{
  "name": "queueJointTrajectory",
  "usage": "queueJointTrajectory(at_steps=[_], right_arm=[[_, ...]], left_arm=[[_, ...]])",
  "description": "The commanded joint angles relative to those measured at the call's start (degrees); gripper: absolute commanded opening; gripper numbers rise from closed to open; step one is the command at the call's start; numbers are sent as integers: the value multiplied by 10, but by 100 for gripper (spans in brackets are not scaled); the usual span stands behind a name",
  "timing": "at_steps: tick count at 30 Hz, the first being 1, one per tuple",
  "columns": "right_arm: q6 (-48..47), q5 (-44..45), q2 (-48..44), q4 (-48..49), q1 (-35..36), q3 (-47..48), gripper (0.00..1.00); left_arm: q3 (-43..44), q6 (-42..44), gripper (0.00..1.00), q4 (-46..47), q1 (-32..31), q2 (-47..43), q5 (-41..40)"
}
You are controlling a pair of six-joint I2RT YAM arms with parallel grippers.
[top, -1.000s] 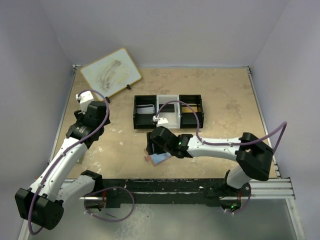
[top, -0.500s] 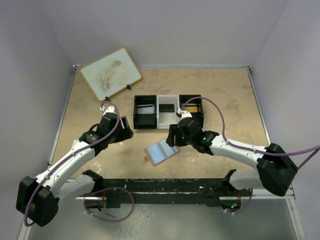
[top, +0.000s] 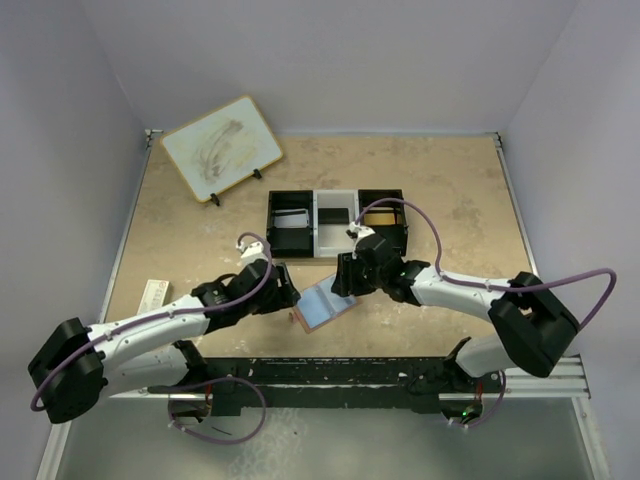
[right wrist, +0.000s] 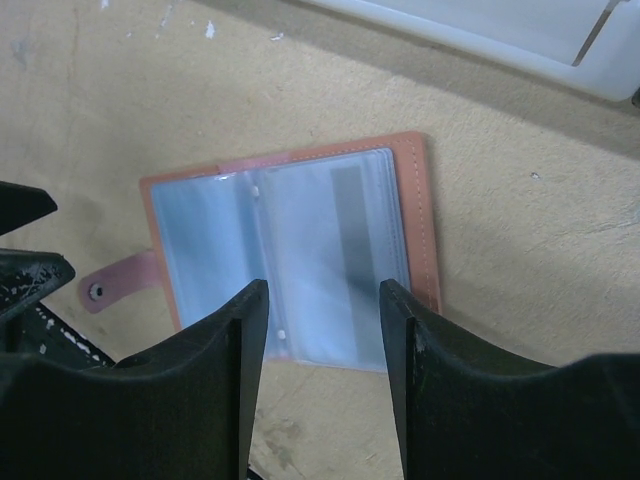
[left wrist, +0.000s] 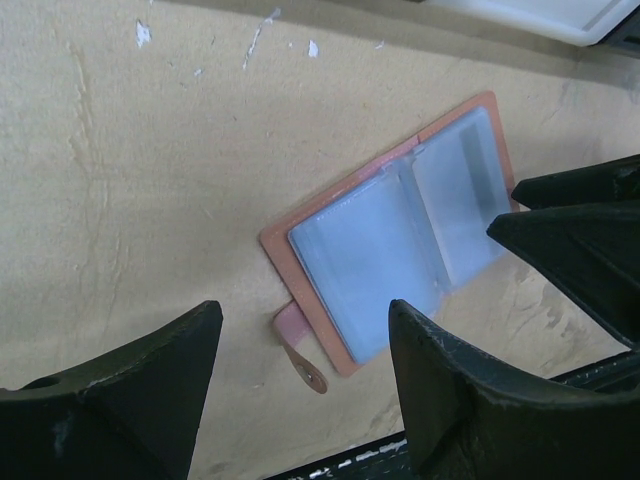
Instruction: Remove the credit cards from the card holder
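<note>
As the arms close in from both sides: the card holder (top: 322, 303) lies spread open and flat on the bench (top: 450, 190), near the front edge and just in front of the three-compartment tray (top: 271, 225).
Card holder: its clear sleeves (left wrist: 375, 255) face up, the brown rim shows all round, and the snap strap (left wrist: 298, 350) sticks out at one corner.
Credit cards (right wrist: 345, 240): not yet out. Grey-blue sheets sit inside the sleeves, and a dark band shows through one page in the right wrist view. How many cards there are I cannot tell.
Left tool (top: 285, 297): jaws spread wide, pinching nothing, hovering just beside the holder's left edge.
Right tool (top: 340, 280): jaws apart with the open page visible between them, gripping nothing, at the holder's far-right corner.
What has changed: a second ago the right arm lay across the holder and the left arm stood well off to the left. Since then the right tool has moved to the right, the holder is left lying open, and the left arm has swung in beside it.
Meaning for the task: opening looks done. I judge the next step needs both arms, one tool pinning the holder while the other draws a card from its sleeve.
Risk: the light holder may slide or fold shut if a card is pulled with nothing pressing it down.
</note>
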Motion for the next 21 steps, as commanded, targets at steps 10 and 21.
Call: queueJointTrajectory(at_steps=[10,21], right_arm=[[-16,12,25,6,-4,-7,48],[-19,-32,-4,23,-3,-15,42]], left_arm=[[-17,-74,55,61,-81,50,-65],[-20,-67,26,50,-92,55,-71]])
